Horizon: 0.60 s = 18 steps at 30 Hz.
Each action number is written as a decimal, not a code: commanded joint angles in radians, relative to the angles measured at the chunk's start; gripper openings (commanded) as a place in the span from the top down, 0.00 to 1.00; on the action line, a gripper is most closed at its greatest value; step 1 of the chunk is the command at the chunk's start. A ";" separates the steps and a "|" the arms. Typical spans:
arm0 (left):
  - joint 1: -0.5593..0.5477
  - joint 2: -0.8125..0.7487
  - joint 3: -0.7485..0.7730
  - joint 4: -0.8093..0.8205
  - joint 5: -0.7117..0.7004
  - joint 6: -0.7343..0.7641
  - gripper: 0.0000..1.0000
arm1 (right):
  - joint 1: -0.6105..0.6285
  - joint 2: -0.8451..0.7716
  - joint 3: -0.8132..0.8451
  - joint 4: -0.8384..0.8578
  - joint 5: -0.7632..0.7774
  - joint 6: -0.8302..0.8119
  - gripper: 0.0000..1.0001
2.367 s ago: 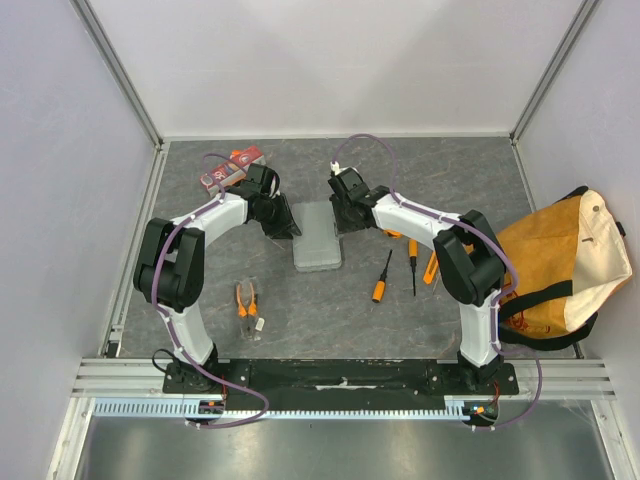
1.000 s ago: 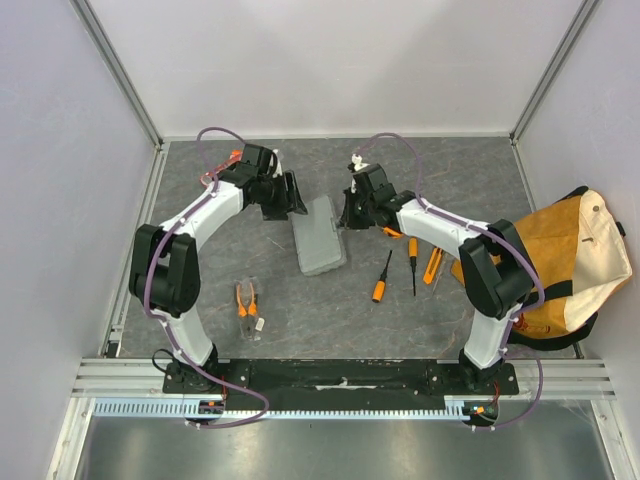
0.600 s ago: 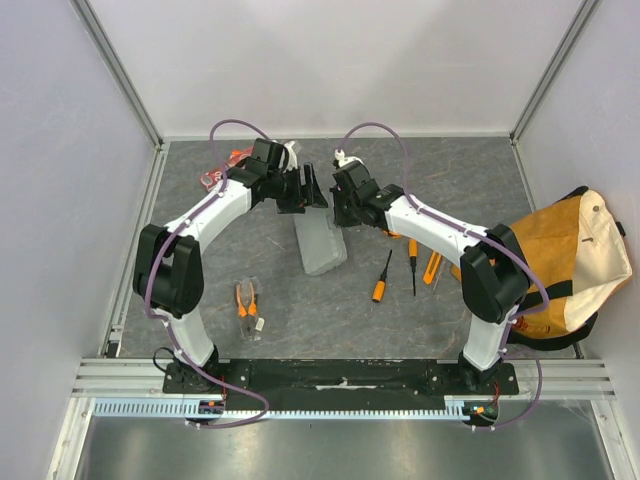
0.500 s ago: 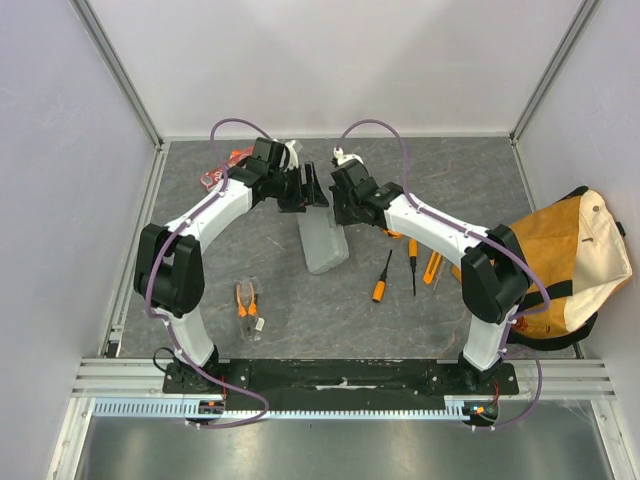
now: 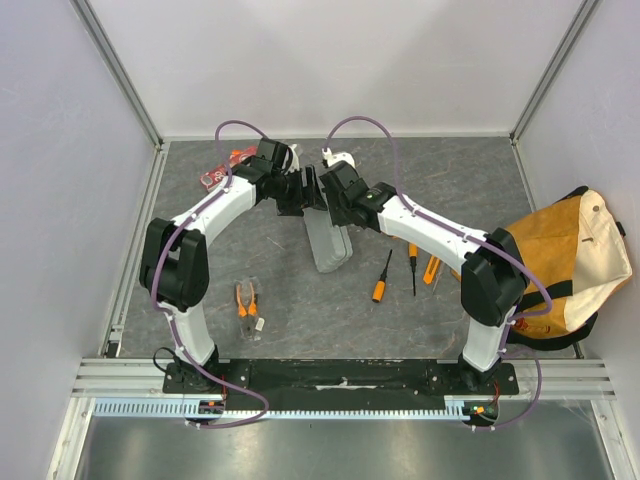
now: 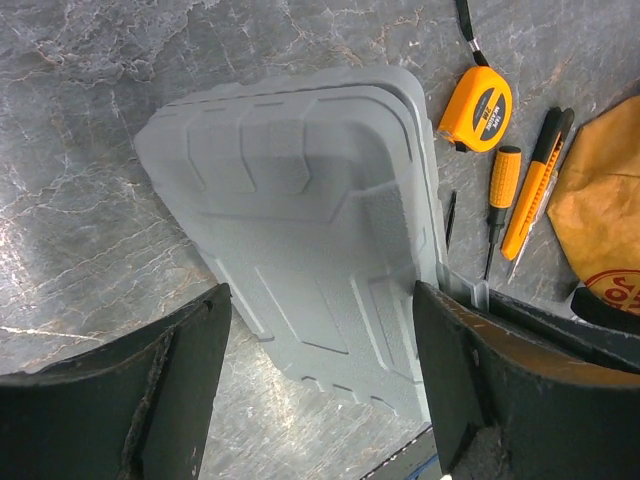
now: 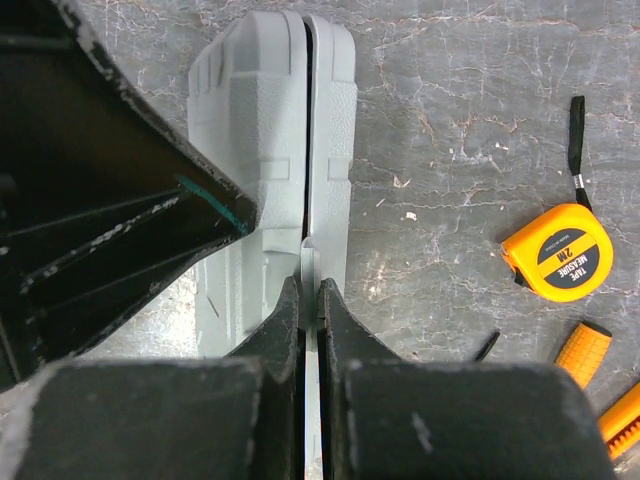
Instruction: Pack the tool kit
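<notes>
Between your two tools, the case (image 7: 265,120) is now standing up on one long edge, where moments ago it was lying flat on the worktop (image 5: 300,320). Your right tool (image 7: 309,287) is staying closed, pinching the thin lip at the case's seam, and it looks to be doing the holding. Your left tool (image 6: 320,300) is standing wide apart, its fingers either side of the case's ribbed outer face without gripping it; it has widened over the last few seconds.

The seam is showing only a thin dark gap, so I am judging the case as not yet opened. Packing is still waiting: the tape measure (image 7: 557,252), screwdrivers (image 5: 382,277), knife (image 6: 535,185) and pliers (image 5: 246,299) are all lying out on the worktop.

As for writing, the tape measure's label is reading "2M", with a finer line beneath that is too small to make out. Red letters on the bag (image 6: 600,200) are showing only partly, starting "JO". The red packets (image 5: 215,178) are carrying print too small to read.
</notes>
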 commanded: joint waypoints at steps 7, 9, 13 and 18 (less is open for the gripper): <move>-0.006 -0.055 -0.032 0.079 -0.021 -0.011 0.21 | 0.011 -0.046 0.056 -0.003 0.078 -0.009 1.00; -0.008 -0.061 -0.046 0.090 -0.022 -0.020 0.21 | 0.011 -0.050 0.057 -0.004 0.084 -0.009 1.00; -0.006 -0.083 -0.064 0.124 -0.021 -0.033 0.21 | 0.011 -0.051 0.059 -0.013 0.098 -0.009 1.00; -0.010 -0.109 -0.064 0.158 -0.007 -0.046 0.21 | 0.011 -0.059 0.054 -0.018 0.113 -0.007 1.00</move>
